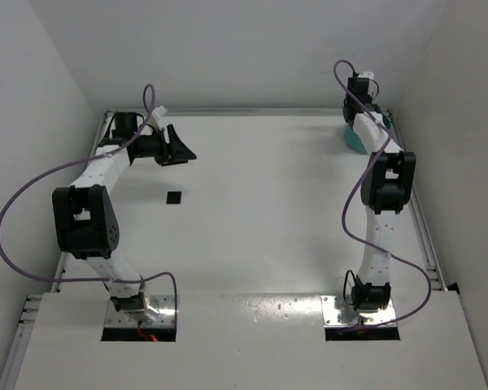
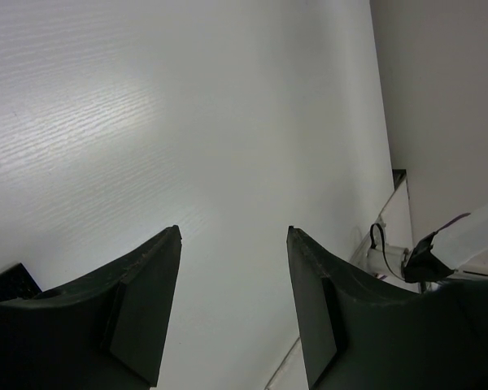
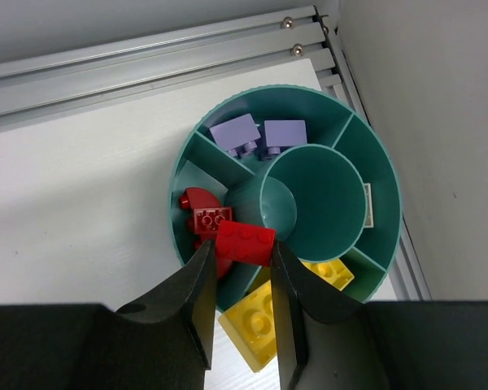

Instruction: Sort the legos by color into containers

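Observation:
The round teal bowl [image 3: 187, 162] sits in the far right corner, also seen under the right arm in the top view [image 1: 355, 138]. My right gripper [image 3: 242, 244] is shut on a red lego [image 3: 246, 242], held just above the bowl's red compartment. That compartment holds other red legos [image 3: 205, 216]. Two purple legos [image 3: 236, 132] lie in the far compartment. One yellow lego [image 3: 332, 272] lies in a near compartment and a larger yellow one [image 3: 256, 321] sits at the near rim. A black lego [image 1: 175, 197] lies on the table. My left gripper [image 2: 234, 231] [image 1: 177, 150] hangs open and empty beyond it.
Aluminium rails [image 3: 146, 73] and the white walls [image 3: 439, 122] close in right behind and beside the bowl. The white table [image 1: 268, 187] stretches between the two arms. A purple cable [image 1: 32, 195] loops out from the left arm.

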`<action>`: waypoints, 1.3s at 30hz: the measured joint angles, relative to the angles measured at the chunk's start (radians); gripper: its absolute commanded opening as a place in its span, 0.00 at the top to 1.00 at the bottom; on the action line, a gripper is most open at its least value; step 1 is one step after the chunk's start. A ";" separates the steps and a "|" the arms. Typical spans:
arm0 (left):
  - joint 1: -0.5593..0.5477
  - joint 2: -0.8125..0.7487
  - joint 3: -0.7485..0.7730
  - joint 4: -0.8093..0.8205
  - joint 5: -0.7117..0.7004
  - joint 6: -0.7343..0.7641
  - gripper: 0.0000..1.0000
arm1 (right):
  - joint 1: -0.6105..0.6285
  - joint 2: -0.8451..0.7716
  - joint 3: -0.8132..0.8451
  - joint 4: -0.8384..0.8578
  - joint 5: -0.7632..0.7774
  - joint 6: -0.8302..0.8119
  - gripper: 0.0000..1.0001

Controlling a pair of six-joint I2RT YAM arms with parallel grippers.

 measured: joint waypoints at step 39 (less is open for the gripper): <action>-0.011 0.000 -0.009 0.006 0.055 0.021 0.40 | 0.008 -0.013 -0.016 -0.019 -0.226 0.012 0.46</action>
